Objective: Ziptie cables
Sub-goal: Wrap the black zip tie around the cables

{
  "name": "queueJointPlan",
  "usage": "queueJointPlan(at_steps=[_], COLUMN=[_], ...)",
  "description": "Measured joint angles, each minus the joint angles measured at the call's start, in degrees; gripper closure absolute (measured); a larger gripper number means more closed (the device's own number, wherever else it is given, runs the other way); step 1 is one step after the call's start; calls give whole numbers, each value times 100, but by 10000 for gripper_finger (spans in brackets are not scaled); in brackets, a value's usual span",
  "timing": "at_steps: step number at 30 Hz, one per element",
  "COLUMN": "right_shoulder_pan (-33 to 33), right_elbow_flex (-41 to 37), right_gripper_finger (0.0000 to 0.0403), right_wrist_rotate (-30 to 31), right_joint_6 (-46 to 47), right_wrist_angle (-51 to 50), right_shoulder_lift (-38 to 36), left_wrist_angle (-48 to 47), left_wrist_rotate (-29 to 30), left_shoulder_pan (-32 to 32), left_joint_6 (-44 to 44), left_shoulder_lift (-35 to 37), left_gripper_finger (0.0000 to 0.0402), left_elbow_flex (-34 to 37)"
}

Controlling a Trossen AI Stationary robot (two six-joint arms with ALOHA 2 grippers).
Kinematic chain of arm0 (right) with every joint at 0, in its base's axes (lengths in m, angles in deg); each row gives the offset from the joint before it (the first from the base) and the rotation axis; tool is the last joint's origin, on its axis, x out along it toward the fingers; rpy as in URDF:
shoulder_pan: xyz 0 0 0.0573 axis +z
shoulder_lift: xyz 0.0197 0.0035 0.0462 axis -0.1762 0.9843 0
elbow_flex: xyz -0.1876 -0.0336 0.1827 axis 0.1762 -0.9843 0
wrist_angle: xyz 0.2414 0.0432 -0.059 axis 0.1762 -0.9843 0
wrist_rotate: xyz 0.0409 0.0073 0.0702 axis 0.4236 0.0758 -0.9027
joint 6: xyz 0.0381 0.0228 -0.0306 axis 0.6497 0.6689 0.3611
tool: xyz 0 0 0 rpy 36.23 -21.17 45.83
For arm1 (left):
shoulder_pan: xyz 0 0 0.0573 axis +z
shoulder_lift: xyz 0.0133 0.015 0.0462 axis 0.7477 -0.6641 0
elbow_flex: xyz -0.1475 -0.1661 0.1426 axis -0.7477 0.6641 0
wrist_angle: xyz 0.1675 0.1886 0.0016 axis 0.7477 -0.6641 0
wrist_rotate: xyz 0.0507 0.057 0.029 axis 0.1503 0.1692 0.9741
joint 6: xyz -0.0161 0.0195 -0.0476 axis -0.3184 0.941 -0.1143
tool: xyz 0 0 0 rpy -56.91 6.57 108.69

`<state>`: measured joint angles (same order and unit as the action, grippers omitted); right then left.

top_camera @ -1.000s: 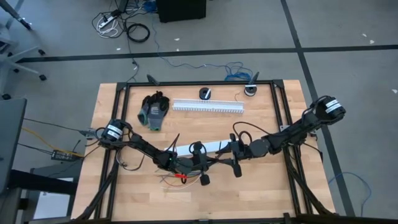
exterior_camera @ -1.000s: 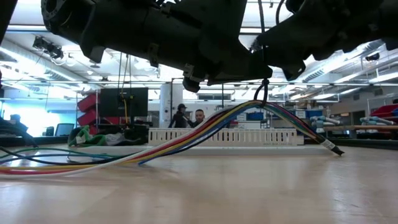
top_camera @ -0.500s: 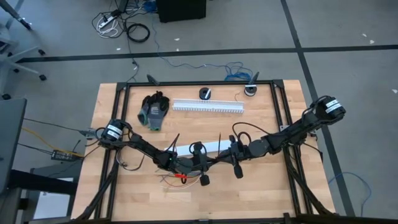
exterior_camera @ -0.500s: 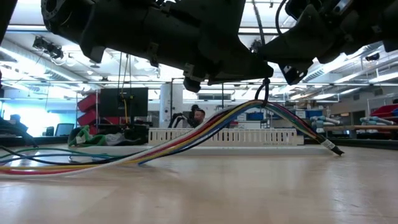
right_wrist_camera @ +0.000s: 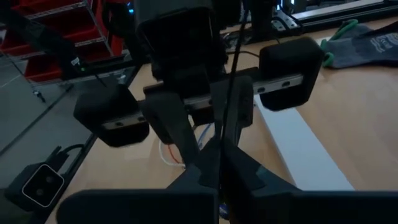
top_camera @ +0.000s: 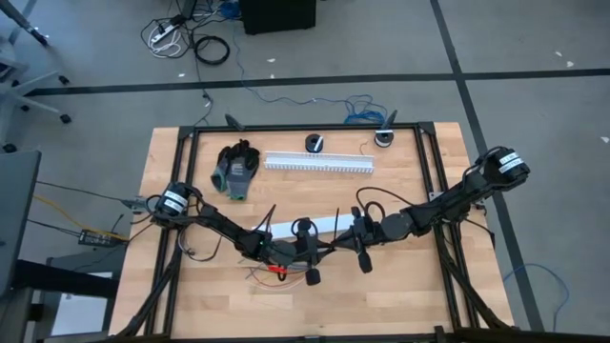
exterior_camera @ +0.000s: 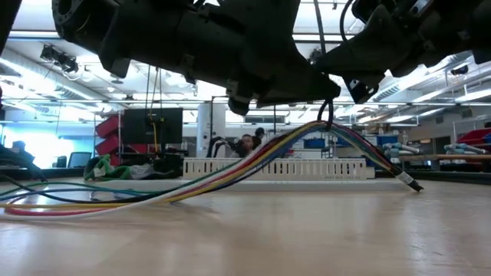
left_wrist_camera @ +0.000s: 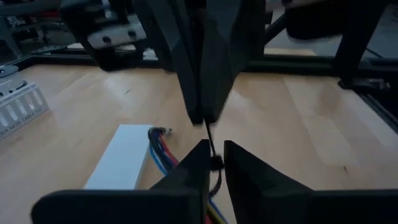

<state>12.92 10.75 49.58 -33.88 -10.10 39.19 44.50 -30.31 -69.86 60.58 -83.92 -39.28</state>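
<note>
Two claws meet nose to nose over the middle of the tabletop [top_camera: 191,286], toward its near edge. The right claw [right_wrist_camera: 214,163] is closed, its fingers pinching a thin black ziptie strap [right_wrist_camera: 231,93] that rises straight up between them. The left claw [left_wrist_camera: 214,165] faces it with its fingers drawn nearly together around the same thin black strip; whether they actually clamp it cannot be told.

Under both claws the cables [exterior_camera: 230,172], a bundle of coloured wires, are lifted into an arch at the meeting point and slope down to the tabletop on either side. The low view shows this arch and a black loop hanging at its crest; from above the arms hide it, and only red and pale wire ends show near the near edge. A flat white lid [left_wrist_camera: 118,158] lies just beside the cables, crossed by the wires' far end.

Toward the far edge lie a white slotted duct [top_camera: 318,163], a grey-and-green glove [top_camera: 234,170] and two small round objects [top_camera: 314,143].

Both arms stretch low and nearly level from the tabletop's left and right edges toward the middle. People show in the room behind, in the low view only.
</note>
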Motion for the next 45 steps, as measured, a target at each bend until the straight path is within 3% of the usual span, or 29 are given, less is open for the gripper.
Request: queueJointPlan(at_steps=[18,25,45], right_shoulder_pan=[0,0,0], right_elbow_flex=[-2,-4,122], right_gripper_finger=[403,403,402], right_wrist_rotate=[-17,-40,-50], right_joint_6=[61,-109,-455], right_wrist_angle=[27,131,443], right_shoulder_lift=[-27,-20,-20], left_wrist_angle=[127,-31,-262], left_wrist_rotate=[96,110,114], left_shoulder_pan=[-2,-2,-2], left_joint_6=[98,-30,-200], left_shoulder_lift=[-2,0,0], left_gripper_finger=[373,396,396], left_elbow_flex=[0,-2,-7])
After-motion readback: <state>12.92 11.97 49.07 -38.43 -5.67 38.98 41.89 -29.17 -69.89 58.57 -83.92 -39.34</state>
